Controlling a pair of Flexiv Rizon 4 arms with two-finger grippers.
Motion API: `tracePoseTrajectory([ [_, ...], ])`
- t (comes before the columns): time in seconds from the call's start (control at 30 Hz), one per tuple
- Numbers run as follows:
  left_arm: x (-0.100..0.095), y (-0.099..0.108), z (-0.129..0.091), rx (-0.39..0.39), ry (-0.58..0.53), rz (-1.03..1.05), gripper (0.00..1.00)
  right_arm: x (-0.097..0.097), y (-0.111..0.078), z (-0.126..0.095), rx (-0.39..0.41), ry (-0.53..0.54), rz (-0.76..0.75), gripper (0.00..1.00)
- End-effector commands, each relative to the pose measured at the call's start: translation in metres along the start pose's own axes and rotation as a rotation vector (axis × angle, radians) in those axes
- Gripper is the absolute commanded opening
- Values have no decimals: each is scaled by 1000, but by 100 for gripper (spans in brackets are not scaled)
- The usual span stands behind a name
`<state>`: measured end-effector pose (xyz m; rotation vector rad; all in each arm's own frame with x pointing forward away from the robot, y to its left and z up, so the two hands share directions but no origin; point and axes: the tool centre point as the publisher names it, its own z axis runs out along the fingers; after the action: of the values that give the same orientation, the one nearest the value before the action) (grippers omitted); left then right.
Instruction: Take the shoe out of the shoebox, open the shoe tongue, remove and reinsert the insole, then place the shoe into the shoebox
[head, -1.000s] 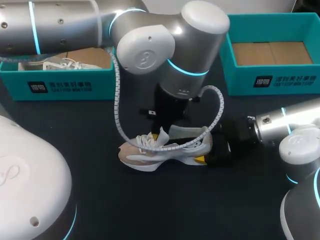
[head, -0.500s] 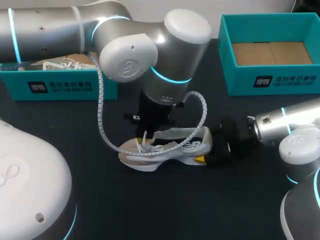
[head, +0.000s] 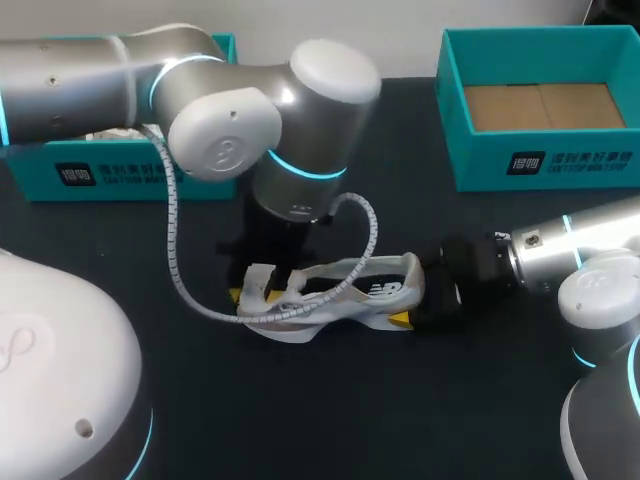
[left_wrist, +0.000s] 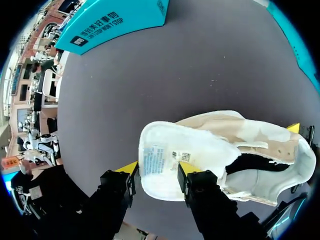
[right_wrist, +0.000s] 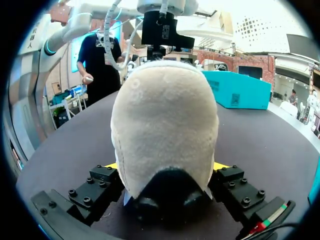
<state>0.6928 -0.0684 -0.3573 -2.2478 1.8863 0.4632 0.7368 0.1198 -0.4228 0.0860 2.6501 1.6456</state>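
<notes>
our left gripper (left_wrist: 157, 167) pinches the white shoe tongue (left_wrist: 167, 145) between its yellow tips, folded out over the toe, while our right gripper (right_wrist: 165, 167) spreads wide and clamps the heel of the beige shoe (head: 345, 295), which sits upright on the dark table (head: 330, 420) between the teal shoeboxes (head: 540, 165).

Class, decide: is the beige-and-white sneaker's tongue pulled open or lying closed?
Pulled open: the white tongue, label side showing, is held out between the left tool's yellow tips, baring the beige-and-white sneaker's dark mouth.
</notes>
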Motion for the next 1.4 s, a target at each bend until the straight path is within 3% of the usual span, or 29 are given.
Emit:
tracePoseTrajectory([
  [0.03, -7, -6, 14, -31, 3, -21, 50, 0, -1, 7, 5, -1, 1, 0],
  [0.17, -10, -8, 19, -50, 0, -37, 59, 0, -1, 7, 5, -1, 1, 0],
  [0.27, -12, -9, 9, -69, 41, -25, 71, 0, -1, 7, 5, -1, 1, 0],
  [0.5, -18, -7, -34, -67, 144, 80, 100, 0, -1, 7, 5, -1, 1, 0],
  [0.67, -15, -7, -68, -11, 235, 258, 100, 0, -1, 7, 5, -1, 1, 0],
  [0.73, -13, -5, -83, 62, 275, 368, 100, 0, -1, 7, 5, -1, 1, 0],
  [0.9, -13, -2, -121, 136, 368, 753, 100, 0, -1, 7, 5, -1, 1, 0],
  [1.03, -7, 0, -139, 227, 332, 1075, 100, 0, -1, 7, 5, -1, 1, 0],
  [1.27, 20, -6, -161, 303, 252, 1550, 100, 0, -1, 7, 5, -1, 1, 0],
  [1.4, 30, 0, -170, 385, 211, 1786, 100, 0, -1, 7, 5, -1, 1, 0],
])
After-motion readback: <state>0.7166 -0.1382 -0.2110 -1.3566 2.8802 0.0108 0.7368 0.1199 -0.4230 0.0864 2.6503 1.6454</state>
